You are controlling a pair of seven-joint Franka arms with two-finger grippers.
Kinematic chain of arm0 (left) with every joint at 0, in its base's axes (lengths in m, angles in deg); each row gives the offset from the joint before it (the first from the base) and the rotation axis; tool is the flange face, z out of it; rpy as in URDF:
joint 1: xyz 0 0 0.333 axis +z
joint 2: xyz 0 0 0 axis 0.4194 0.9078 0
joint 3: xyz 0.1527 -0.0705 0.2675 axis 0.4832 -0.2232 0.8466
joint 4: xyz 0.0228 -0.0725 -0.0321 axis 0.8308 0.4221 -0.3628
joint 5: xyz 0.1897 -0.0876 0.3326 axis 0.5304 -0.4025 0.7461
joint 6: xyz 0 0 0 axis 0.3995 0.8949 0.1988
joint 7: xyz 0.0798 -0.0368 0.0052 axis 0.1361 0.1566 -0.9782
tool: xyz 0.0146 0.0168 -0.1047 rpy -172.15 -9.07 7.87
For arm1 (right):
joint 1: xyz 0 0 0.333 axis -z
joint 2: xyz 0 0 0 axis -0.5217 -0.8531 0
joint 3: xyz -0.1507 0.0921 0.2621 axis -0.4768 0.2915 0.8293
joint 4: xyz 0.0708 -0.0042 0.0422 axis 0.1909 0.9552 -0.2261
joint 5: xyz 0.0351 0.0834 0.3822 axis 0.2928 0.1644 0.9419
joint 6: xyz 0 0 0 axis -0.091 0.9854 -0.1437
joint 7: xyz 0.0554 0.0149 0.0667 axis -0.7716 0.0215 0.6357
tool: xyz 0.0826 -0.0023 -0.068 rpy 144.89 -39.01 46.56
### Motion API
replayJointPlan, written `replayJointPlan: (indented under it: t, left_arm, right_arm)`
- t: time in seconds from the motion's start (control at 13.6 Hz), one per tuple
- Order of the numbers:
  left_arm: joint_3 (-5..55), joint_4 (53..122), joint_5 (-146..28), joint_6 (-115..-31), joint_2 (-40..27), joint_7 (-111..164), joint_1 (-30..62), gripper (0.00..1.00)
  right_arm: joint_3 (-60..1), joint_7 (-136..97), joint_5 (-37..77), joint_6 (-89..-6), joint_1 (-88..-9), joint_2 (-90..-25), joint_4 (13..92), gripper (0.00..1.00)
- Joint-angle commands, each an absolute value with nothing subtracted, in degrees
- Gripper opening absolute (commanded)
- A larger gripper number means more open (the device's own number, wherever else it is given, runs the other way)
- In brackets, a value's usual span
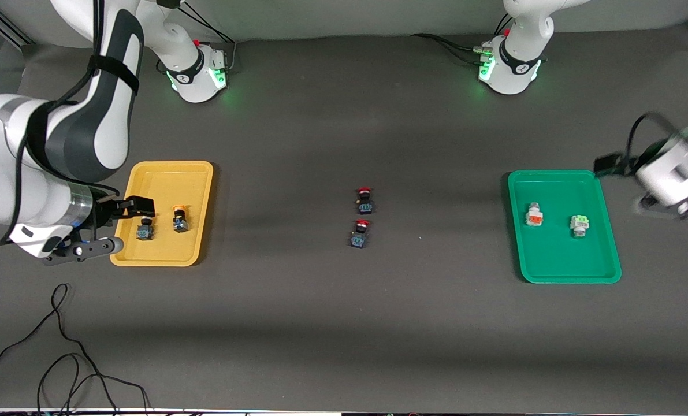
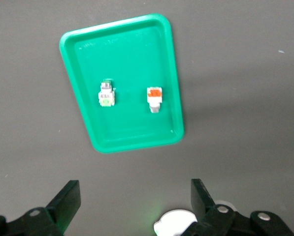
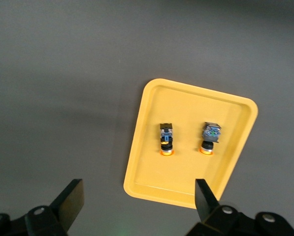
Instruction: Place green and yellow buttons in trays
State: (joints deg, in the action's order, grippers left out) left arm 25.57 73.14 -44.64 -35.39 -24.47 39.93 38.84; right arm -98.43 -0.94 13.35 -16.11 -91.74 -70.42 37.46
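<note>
1. Two yellow-capped buttons lie side by side in the yellow tray [image 1: 164, 173]: one [image 1: 180, 219] with its orange-yellow cap plain to see, the other [image 1: 145, 230] partly covered in the front view by the right pincer's finger.
2. From the right wrist view both show fully, [image 3: 166, 139] and [image 3: 210, 138], dark bodies with caps pointing the same way.
3. The green tray [image 1: 557, 185], toward the left arm's end of the bench [image 1: 344, 323], holds two white-bodied buttons: one green-faced button [image 1: 579, 224] and one orange-faced button [image 1: 533, 215], set apart from each other.
4. Two red-capped buttons rest on the bare bench between the trays, one [image 1: 365, 200] farther from the front camera, one [image 1: 359, 233] nearer, just beside each other.
5. The right pincer [image 1: 110, 228] hangs over the yellow tray's edge, fingers spread wide and holding nothing.
6. The left pincer [image 2: 134, 201] is spread wide and empty, up over the bench beside the green tray; in the front view it is blurred and cut off by the frame edge.
7. One loose black cable [image 1: 60, 352] curls on the bench at the right arm's end.
</note>
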Motion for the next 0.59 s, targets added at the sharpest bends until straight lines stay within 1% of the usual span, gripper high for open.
replayJointPlan:
  t: [0.0,0.22,0.52]
  left_arm:
    - [26.1,67.0,-45.9,-32.6,-20.0,37.9,37.7,1.0]
    - [26.2,66.8,-45.9,-32.5,-19.9,37.8,37.8,1.0]
    - [26.2,67.1,-45.9,-32.3,-19.9,37.6,38.0,1.0]
  right_arm:
    - [-94.3,-7.1,7.4,-15.1,-91.4,-64.7,37.1,1.0]
    - [-82.9,-12.3,-0.2,-15.3,-84.2,-57.6,37.0,1.0]
    - [-63.1,-18.1,-8.6,-15.5,-68.6,-49.3,37.6,1.0]
